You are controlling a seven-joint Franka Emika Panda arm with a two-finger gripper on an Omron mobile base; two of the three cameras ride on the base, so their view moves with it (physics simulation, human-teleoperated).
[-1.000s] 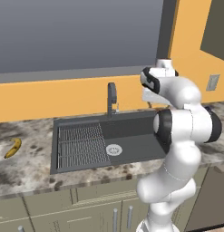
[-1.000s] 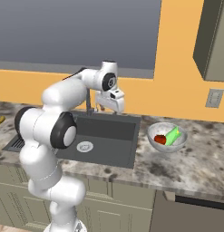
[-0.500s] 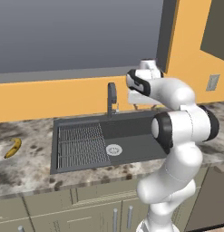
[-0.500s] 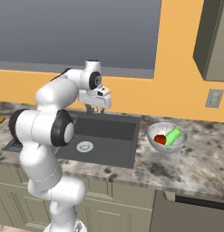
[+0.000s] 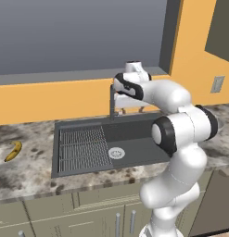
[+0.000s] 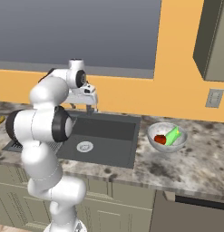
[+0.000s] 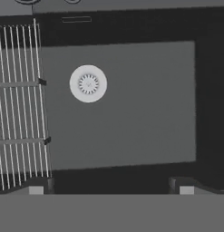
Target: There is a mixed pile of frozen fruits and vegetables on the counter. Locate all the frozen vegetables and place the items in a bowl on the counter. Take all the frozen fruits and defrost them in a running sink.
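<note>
A: Report item positions on the counter, left to right.

B: In the left base view, the banana lies on the speckled surface well to the left of the sink, apart from it. The ribbed drain rack occupies the left part of the basin. The round silver drain sits just right of the rack. The faucet stands upright at the back edge of the basin.

A: And right of the sink?

B: In the right base view, the bowl rests on the counter just beside the right edge of the sink. It contains the red tomato on the left and the light-green vegetable on the right, touching each other.

A: State the gripper condition.

B: The gripper hangs above the middle of the basin, in front of the faucet. In the hand view its fingertips stand far apart at the bottom of the picture, nothing between them. That view looks straight down into the basin, with the rack on the left and the drain near the upper middle.

A: Any item inside the basin?

B: No food item is visible on the basin floor in the hand view.
</note>
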